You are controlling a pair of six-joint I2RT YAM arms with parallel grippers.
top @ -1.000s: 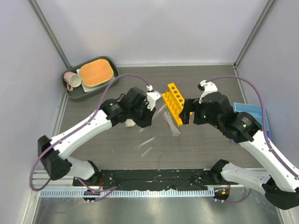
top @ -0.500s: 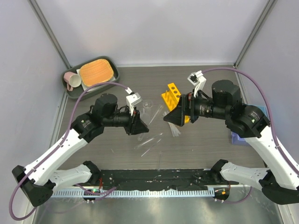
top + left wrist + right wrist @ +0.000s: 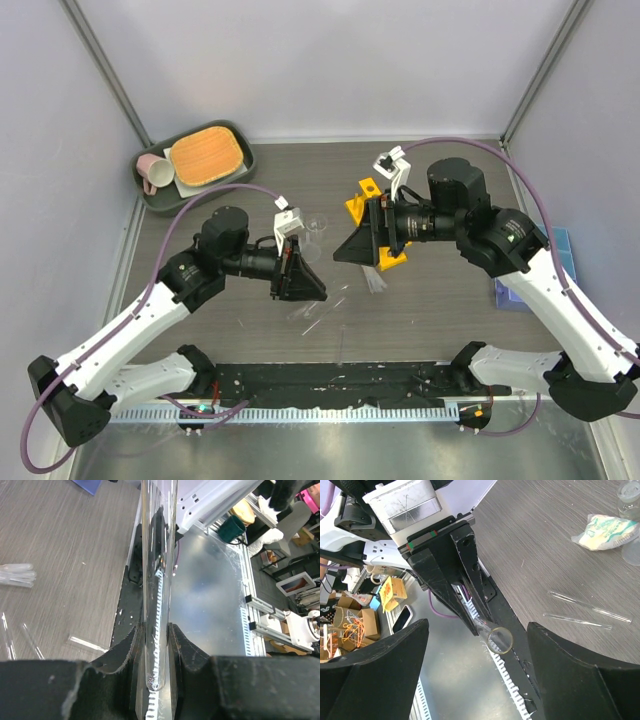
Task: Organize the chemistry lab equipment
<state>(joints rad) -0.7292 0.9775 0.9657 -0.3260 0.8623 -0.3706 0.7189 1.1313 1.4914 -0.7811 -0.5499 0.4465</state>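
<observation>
**Left pincer grips a tube; right pincer gapes around its mouth**

In the far left corner of the table (image 3: 430, 300) sits a grey tray (image 3: 165, 203) with an orange pad (image 3: 207, 155) and a pink mug (image 3: 152, 172), well apart from the work.

The left pincer (image 3: 156, 639) is closed narrow on a thin clear tube (image 3: 159, 570). Its two fingers (image 3: 125, 647) press the glass near the rounded bottom end, and the rest of the tube juts out well beyond the fingertips. The tube is held off the table, and in the right wrist view its open mouth faces that camera.

Below and just right of this pincer, loose tubes (image 3: 318, 312) lie flat on the table. A small clear beaker (image 3: 316, 222) stands just beyond it. The clear pipette bundle (image 3: 373, 281) lies near the middle.

The right pincer (image 3: 347, 248) is spread wide and has hold of nothing. In its own camera its fingers (image 3: 380, 670) stand on either side of the tube's mouth — apart from the glass, not touching it. From above, the two pincers point at one another with their tips near. Whether the tube's end reaches in between the right fingers cannot be told from that view.

Just behind the right pincer is the yellow-orange rack (image 3: 364, 192), partly hidden by it. The blue tray (image 3: 563, 250) lies at the far right, mostly under the right arm.
</observation>
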